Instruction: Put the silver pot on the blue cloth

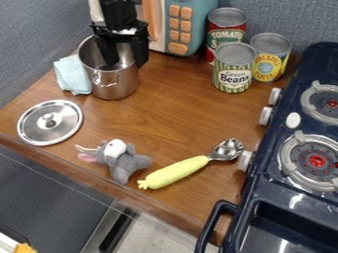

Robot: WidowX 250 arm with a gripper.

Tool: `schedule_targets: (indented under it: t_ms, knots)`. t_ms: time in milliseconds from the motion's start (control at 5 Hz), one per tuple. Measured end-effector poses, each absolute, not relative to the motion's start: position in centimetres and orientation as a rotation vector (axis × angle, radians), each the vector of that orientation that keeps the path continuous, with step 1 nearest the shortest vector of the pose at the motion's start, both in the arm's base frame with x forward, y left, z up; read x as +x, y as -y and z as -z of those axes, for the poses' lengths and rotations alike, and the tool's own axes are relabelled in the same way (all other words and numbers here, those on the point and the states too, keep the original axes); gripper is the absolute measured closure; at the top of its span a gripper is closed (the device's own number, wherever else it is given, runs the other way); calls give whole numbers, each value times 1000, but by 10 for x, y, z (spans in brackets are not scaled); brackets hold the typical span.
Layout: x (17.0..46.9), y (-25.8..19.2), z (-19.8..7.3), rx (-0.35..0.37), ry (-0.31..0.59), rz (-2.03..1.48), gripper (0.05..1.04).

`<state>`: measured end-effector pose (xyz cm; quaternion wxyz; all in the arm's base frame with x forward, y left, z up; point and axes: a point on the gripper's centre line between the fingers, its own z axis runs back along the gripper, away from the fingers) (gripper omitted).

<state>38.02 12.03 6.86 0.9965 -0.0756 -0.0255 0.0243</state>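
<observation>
Yellow-handled spoon (175, 173) and grey plush mouse (125, 163) up front, navy toy stove (297, 205) to the right, then a steel lid (64, 123). Shiny silver pot (115, 85) sits upright just beside the blue cloth (72, 76), gripper (126, 64) fingers apart at its rim. Behind: 3 cans (234, 66) with printed labels.

"TOMATO", red can (225, 36); "Green Beans", striped can (233, 68); "PINEAPPLE", yellow can (270, 58)

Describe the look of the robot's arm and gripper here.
The arm is black, as is the gripper, which has a wide, blocky crosspiece with two dark fingers below it. Small pale patches show around the crosspiece; I can't tell whether they are markings.
</observation>
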Motion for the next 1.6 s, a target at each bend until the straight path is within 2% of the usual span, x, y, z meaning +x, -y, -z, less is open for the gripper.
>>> schedule_targets:
  t_ms: [200,400,800,1000,1600]
  knots:
    - [374,-116,-94,-125,124,-28,83]
    - [370,-110,-105,-121,144,-7,83]
    - [368,-89,-109,-7,68,101,83]
    - [368,-89,-109,24,55,99,83]
    - [365,-87,-108,-20,35,85,83]
